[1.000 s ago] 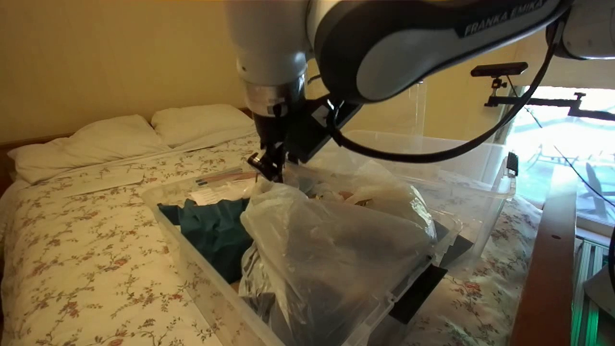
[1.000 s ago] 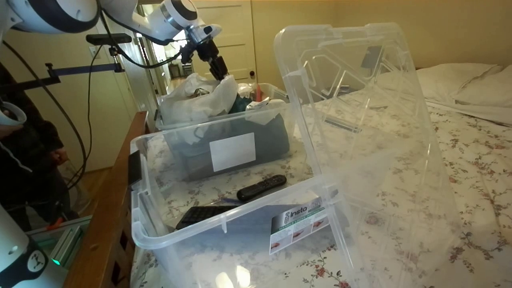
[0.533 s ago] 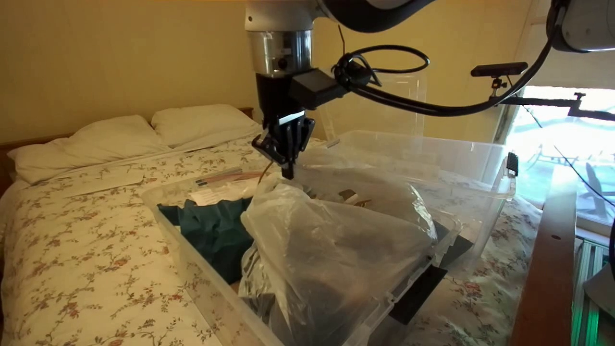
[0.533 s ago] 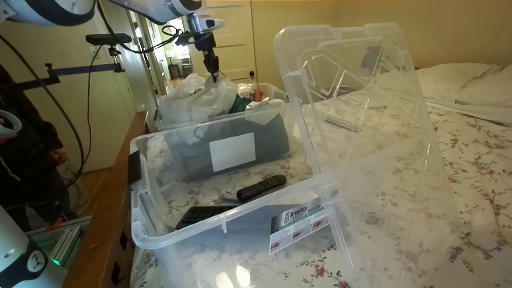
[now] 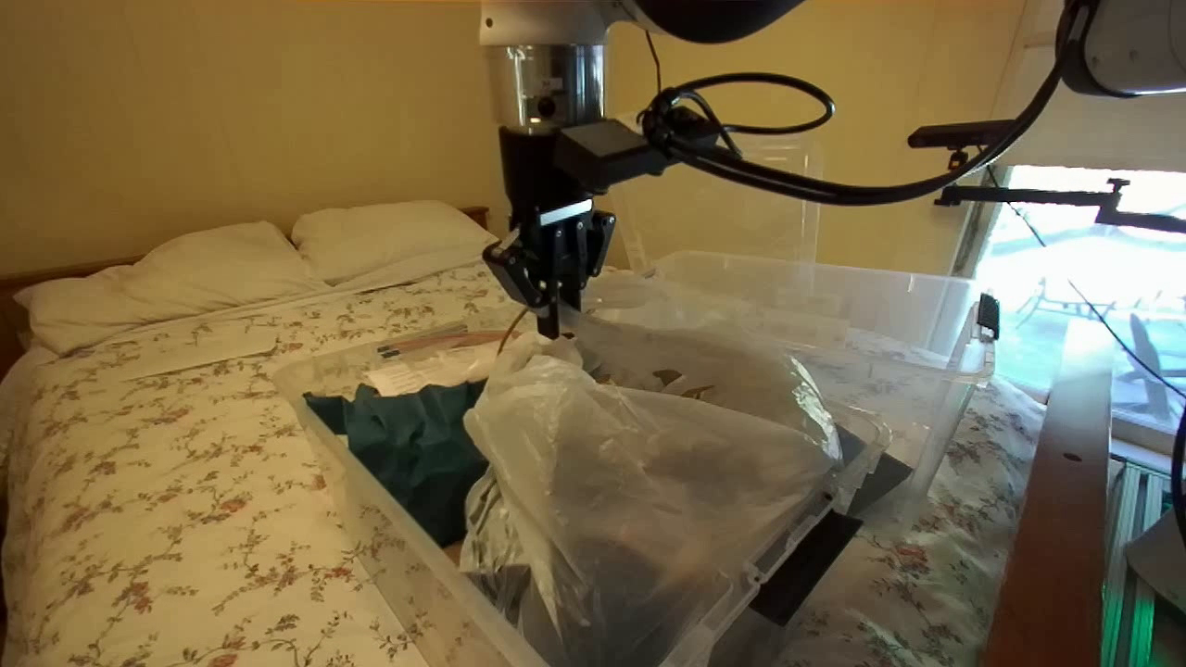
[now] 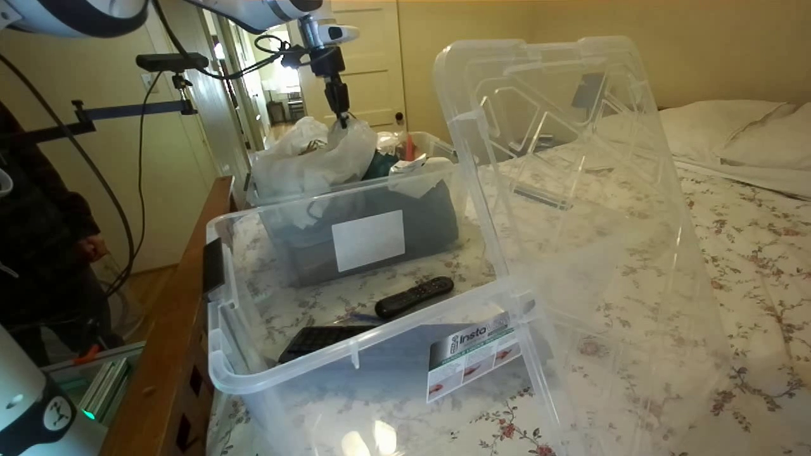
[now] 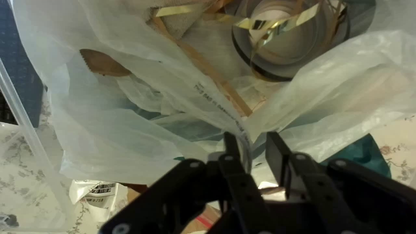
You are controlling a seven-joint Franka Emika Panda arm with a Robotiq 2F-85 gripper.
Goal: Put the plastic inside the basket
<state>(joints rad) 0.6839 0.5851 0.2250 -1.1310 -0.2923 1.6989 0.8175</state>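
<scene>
The plastic bag (image 5: pixel 649 491) sits in a clear bin (image 5: pixel 408 556) on the bed (image 5: pixel 185 519), its top rising above the rim. Over that top, the gripper (image 7: pixel 253 140) has its 2 fingers slightly spread; the bag's printed edge runs loose between them. In the bag's mouth show a round object (image 7: pixel 289 48) and gold ribbon (image 7: pixel 307 16). A green bundle (image 5: pixel 422 454) and white papers (image 5: pixel 431 372) crowd the bag. Near the bin stands a 2nd bin (image 6: pixel 279 380), a remote (image 6: pixel 415 296) and a keyboard (image 6: pixel 323 340) within its rim, a clear lid (image 6: pixel 557 171) tilted up beside it.
</scene>
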